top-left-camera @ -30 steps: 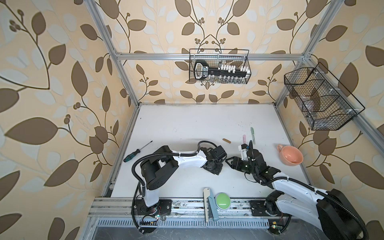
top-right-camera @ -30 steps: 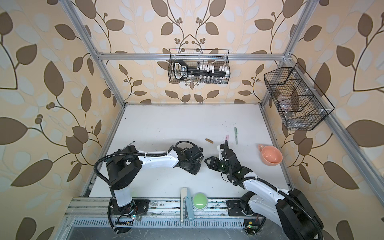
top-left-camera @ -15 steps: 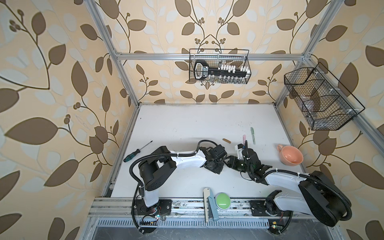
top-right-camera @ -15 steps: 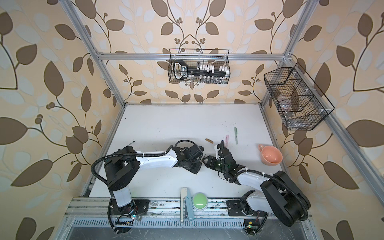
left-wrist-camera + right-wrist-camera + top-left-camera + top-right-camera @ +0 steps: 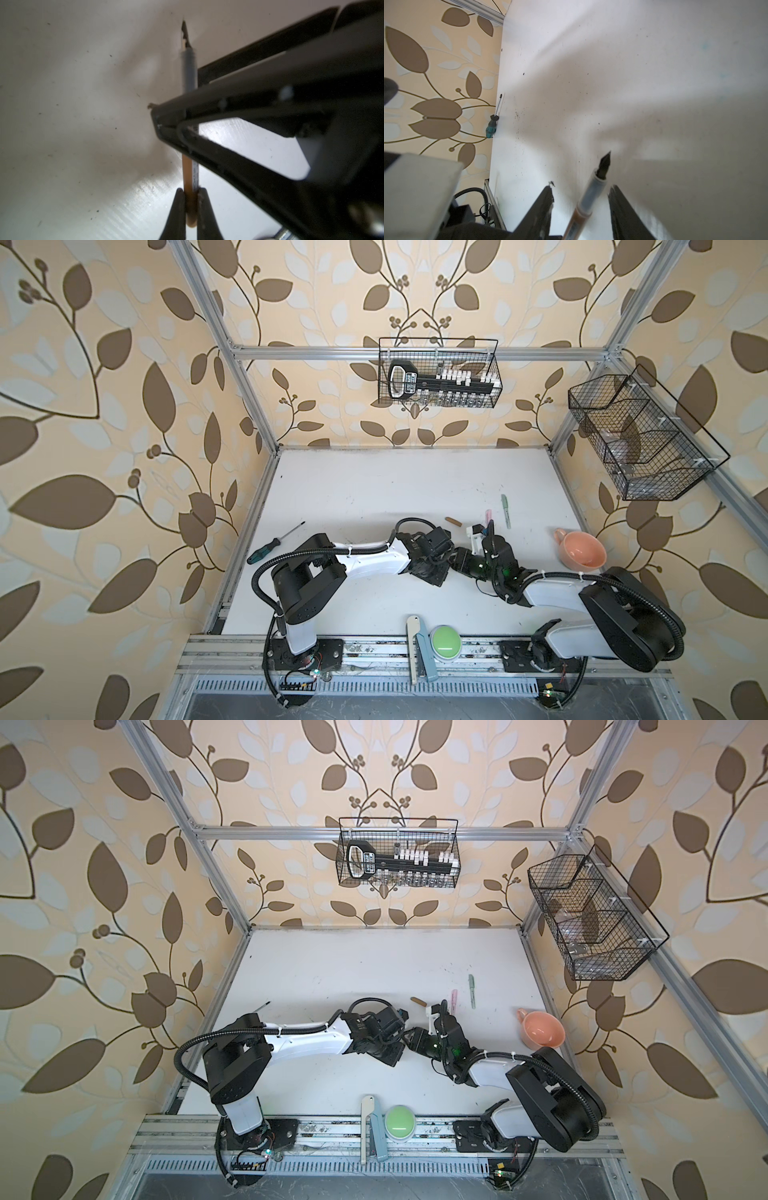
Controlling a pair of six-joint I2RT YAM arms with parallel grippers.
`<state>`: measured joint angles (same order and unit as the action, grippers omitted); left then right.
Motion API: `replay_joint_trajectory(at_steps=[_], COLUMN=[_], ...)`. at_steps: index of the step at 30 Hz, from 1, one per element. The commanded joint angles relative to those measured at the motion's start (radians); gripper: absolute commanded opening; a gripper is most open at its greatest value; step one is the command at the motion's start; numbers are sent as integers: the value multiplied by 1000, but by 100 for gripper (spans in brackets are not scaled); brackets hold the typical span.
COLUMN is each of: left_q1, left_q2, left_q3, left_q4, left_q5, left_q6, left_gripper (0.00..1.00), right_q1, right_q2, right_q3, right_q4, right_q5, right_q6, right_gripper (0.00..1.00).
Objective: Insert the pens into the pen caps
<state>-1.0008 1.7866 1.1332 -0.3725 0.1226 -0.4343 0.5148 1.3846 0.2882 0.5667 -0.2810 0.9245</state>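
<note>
The black fingers [image 5: 176, 212] of my left hand [image 5: 190, 195] look like matt plastic; the brown pen [image 5: 188, 176] has a smooth, glossy plastic barrel. My counter [image 5: 612, 72] is matt white, speckled. The screwdriver [image 5: 492, 126] has a shiny metal shaft.

Pen [image 5: 188, 176] in my left gripper [image 5: 191, 192], tip inside my right gripper [image 5: 582, 187]. Behind on the table [image 5: 374, 489], left to right: cap [image 5: 453, 521], second pen [image 5: 488, 515], third pen [image 5: 505, 511]; mug [image 5: 582, 554] right, screwdriver [image 5: 274, 542] far left.

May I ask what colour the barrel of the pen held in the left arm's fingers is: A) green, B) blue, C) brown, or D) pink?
C: in the left wrist view the left fingers pinch a brown pen, while the green pen and pink pen lie on the table.
</note>
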Motion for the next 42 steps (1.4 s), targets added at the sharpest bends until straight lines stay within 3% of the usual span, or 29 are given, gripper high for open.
replay_joint_trajectory(at_steps=[1, 12, 16, 17, 18, 22, 31, 39, 42], left_q1=[1, 1, 2, 2, 2, 18, 102, 108, 108], left_q2=[-51, -70, -94, -100, -108, -147, -176, -178, -179], left_q3=[29, 28, 16, 14, 10, -26, -153, -147, -141], left_q4=[3, 17, 28, 28, 30, 89, 360, 378, 382], left_q5=[7, 8, -4, -11, -17, -7, 255, 293, 308], left_q6=[6, 3, -4, -4, -4, -21, -121, -121, -124], left_gripper=[2, 5, 25, 38, 45, 53, 52, 50, 44], right_q1=[-7, -15, -23, -27, -32, -56, -71, -67, -65], right_q2=[19, 40, 17, 7, -5, -60, -241, -266, -263], right_q3=[10, 13, 8, 8, 6, -11, -40, -42, -47], right_q4=[47, 73, 62, 55, 50, 45, 5, -5, 13], right_q5=[-22, -57, -63, -64, -65, -81, -81, -92, -85], right_q6=[30, 43, 42, 42, 42, 55, 90, 96, 104], right_gripper=[42, 1, 0, 0, 0, 0, 0, 0, 0])
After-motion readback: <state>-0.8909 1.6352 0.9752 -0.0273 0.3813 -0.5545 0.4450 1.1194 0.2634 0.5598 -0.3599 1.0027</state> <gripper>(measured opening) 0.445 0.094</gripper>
